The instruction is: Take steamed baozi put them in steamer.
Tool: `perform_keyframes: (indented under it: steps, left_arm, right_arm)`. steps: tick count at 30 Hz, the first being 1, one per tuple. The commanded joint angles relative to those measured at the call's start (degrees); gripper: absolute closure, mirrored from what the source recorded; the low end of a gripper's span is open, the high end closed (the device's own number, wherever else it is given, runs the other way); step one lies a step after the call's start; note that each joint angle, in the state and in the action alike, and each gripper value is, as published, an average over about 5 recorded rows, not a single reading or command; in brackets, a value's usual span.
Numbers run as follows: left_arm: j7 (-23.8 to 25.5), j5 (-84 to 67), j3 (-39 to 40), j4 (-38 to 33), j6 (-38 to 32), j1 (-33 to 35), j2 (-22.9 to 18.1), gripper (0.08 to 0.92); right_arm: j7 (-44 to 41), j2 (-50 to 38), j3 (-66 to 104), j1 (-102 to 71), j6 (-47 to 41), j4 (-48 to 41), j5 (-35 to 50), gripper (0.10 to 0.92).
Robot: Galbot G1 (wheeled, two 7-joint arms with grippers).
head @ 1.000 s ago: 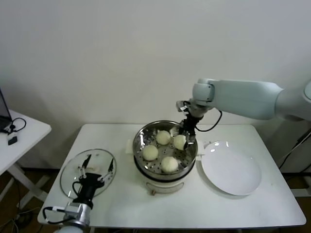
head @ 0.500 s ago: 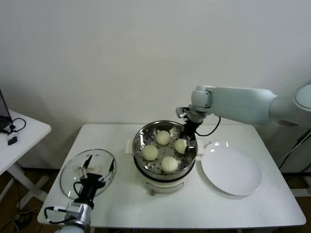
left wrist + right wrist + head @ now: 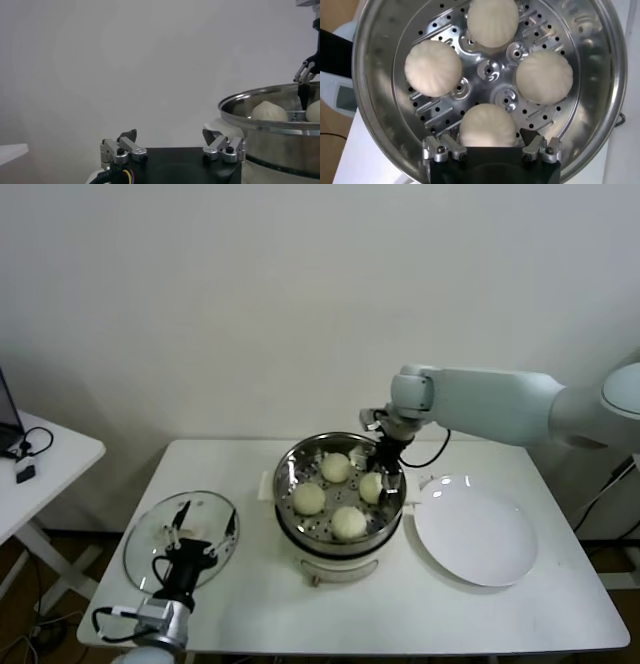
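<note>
1. Four steamed baozi [image 3: 337, 487] lying in a ring on the perforated floor of the steamer [image 3: 340, 446]; cream-white, domed, each apart from its neighbours in the right wrist view [image 3: 488, 96]; two visible over the steel rim from the left wrist view [image 3: 268, 110].
2. Steamer [image 3: 596, 75] standing at the middle of the white table [image 3: 400, 609] on a white base; lid off.
3. Right gripper [image 3: 385, 467] reaching down inside the pot at the far right side, fingers [image 3: 538, 146] spread on either side of the nearest bun [image 3: 487, 127]; whether touching it, cannot tell; nothing lifted; seen farther off from the left wrist view [image 3: 306, 75].
4. Left gripper [image 3: 199, 534] parked high at the table's near left corner above the glass lid [image 3: 150, 542], fingers [image 3: 221, 145] wide apart, gripping nothing.
5. White plate [image 3: 475, 534] lying flat just to the right of the steamer, bare.
6. Small side table [image 3: 50, 454] at far left with a cable and a dark device on it.
</note>
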Motion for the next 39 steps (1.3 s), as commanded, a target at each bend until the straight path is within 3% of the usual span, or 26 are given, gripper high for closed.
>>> perform_keyframes:
  steps: [1,11,24,39]
  left_arm:
    - [-0.01,0.05,-0.02,-0.1,0.06,0.1,-0.24,0.177]
    - [-0.05,0.05,0.01,0.2,0.31,-0.71,-0.02,0.177]
    - [-0.24,-0.12,-0.69,2.55,0.76,-3.54,-0.16,0.177]
    - [0.12,-0.26,-0.58,3.97,0.0,-4.77,-1.41,0.177]
  right_arm:
    - [-2.36,-0.57,1.0,2.0,0.5,0.81,1.97,0.203]
    - [-5.19,-6.92,1.22,9.92,1.16,6.33,5.98,0.203]
    - [3.88,-26.39,12.47,7.53,0.71,15.16,3.73,0.203]
    - [20.36,-53.0,61.14,-34.56,6.58,27.13,-1.58,0.203]
